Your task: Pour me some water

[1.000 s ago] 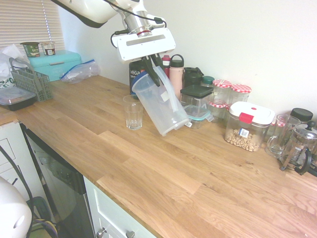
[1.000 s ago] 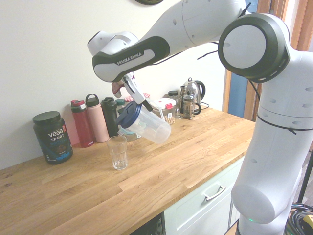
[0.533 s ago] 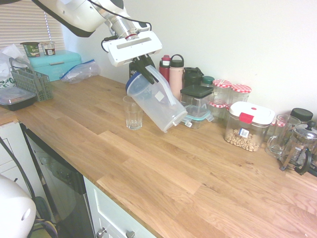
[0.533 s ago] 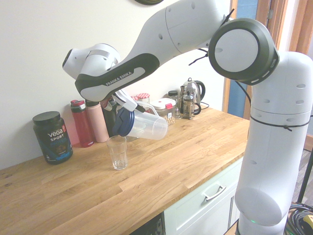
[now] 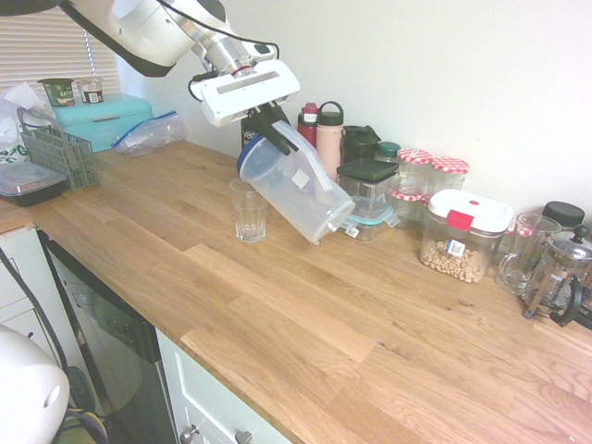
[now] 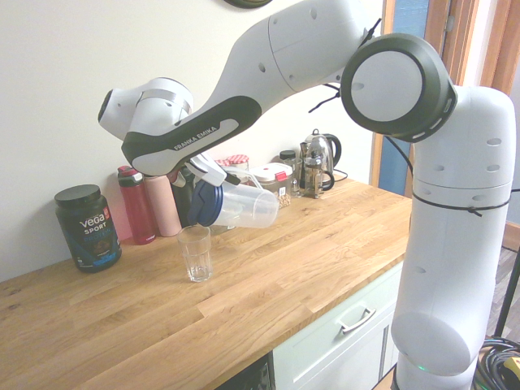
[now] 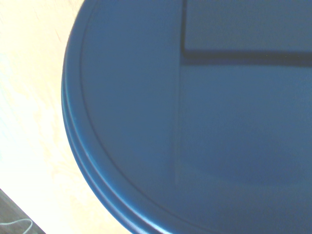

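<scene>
1. Nearest to us, on the wooden surface [image 5: 277,305], we find the empty drinking glass [image 5: 248,210], upright and with nothing touching it.
2. Just above and behind it we see the clear pitcher [image 5: 294,185] tipped steeply, its long axis running from the blue-lidded mouth [image 6: 205,203], high and beside the gripper, down to the lower base.
3. The tool [image 5: 264,118] is clamped on the pitcher's handle; the wrist view shows mostly the blue lid [image 7: 195,122].
4. We judge that pouring hinges on one relation: the mouth lies slightly to one side of the glass, not squarely over it.
5. Farthest back, bottles [image 5: 329,139] and jars [image 5: 450,176] line the wall.
</scene>
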Robot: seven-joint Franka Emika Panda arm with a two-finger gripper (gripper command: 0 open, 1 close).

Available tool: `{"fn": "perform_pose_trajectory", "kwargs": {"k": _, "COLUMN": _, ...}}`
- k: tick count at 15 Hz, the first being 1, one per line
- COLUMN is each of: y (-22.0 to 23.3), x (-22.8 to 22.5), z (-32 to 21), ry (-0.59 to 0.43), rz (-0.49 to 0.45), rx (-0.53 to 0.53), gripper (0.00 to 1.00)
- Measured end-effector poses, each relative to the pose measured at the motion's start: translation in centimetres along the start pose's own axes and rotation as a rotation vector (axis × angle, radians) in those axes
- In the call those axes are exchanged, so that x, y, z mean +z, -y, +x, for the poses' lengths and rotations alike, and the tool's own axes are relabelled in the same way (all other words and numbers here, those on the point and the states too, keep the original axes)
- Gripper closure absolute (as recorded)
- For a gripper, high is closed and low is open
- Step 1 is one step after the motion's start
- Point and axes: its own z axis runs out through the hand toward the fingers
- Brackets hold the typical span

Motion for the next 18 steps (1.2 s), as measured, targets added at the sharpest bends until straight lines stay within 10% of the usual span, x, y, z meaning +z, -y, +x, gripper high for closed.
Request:
{"fn": "perform_pose_trajectory", "kwargs": {"k": 10, "y": -10.9, "x": -2.3, "z": -13.9, "ry": -0.127, "rz": 0.460, "rx": 0.389, "gripper": 1.00}}
{"fn": "perform_pose_trajectory", "kwargs": {"k": 18, "y": -16.9, "x": 8.9, "z": -14.9, "ry": -0.080, "rz": 0.715, "rx": 0.804, "gripper": 1.00}}
